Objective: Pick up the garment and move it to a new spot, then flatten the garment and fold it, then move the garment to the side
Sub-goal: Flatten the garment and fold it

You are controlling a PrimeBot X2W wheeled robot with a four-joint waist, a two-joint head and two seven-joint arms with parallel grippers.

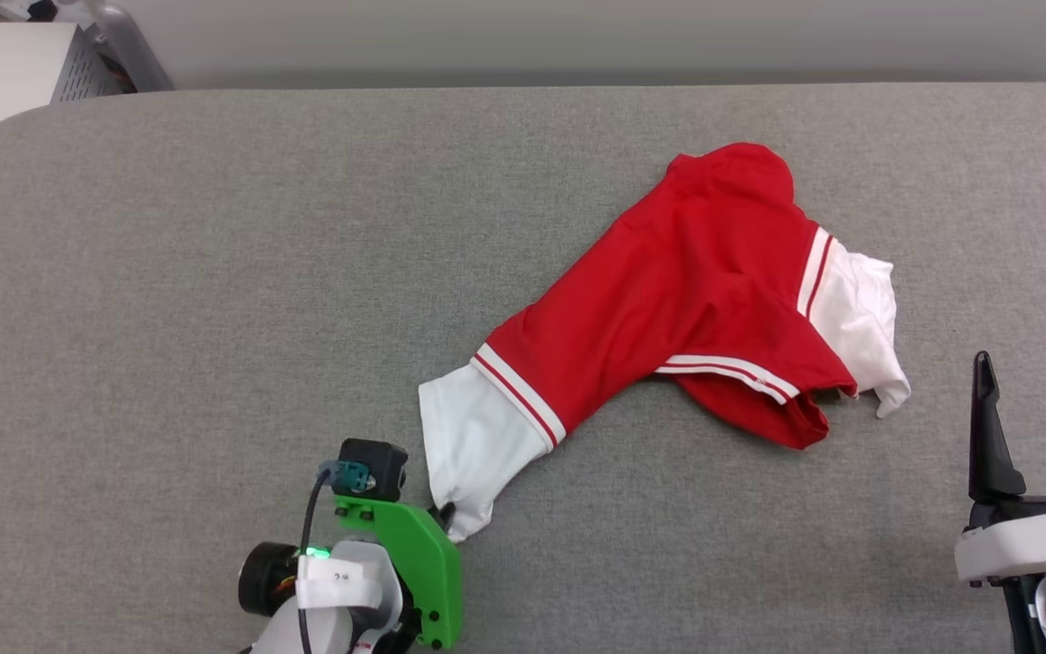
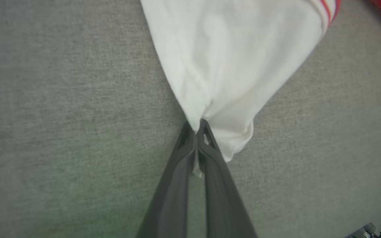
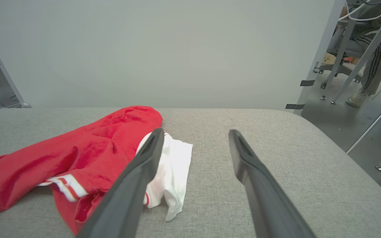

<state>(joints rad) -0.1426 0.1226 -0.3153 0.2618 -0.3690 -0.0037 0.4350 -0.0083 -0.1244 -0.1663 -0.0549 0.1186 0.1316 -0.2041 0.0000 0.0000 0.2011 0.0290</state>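
Two sets of dark fingers show over the grey fabric tabletop (image 1: 214, 272). The left fingers (image 1: 444, 516) are at the near edge, left of centre in the head view, below a green bracket (image 1: 419, 563) on the wrist. They are pressed together on the tip of a white sleeve (image 1: 468, 445). In the left wrist view these left fingers (image 2: 198, 135) meet with a pinch of the white cloth (image 2: 230, 72) caught between them, and the sleeve fans out wide beyond the tips. Whether the pinched tip is lifted off the tabletop I cannot tell.

The garment (image 1: 668, 291) lies right of centre, drawn out on a slant from the gripped sleeve at the near left up to a bunched red hump at the far right. Red-and-white striped trim (image 1: 518, 395) marks where the sleeve joins the red body. A second white sleeve (image 1: 859, 318) lies crumpled at the right end, with another band of trim along the folded red hem below it.

The right fingers (image 1: 988, 427) stand spread wide at the lower right, near the second sleeve but apart from it, holding nothing. In the right wrist view the right fingers (image 3: 137, 178) reach out over the tabletop, with the garment (image 3: 78, 148) lying to their left. Beyond the tabletop is a pale wall (image 3: 164, 49), and at the far right a person's leg (image 3: 374, 72) in striped trousers shows among metal frame legs.
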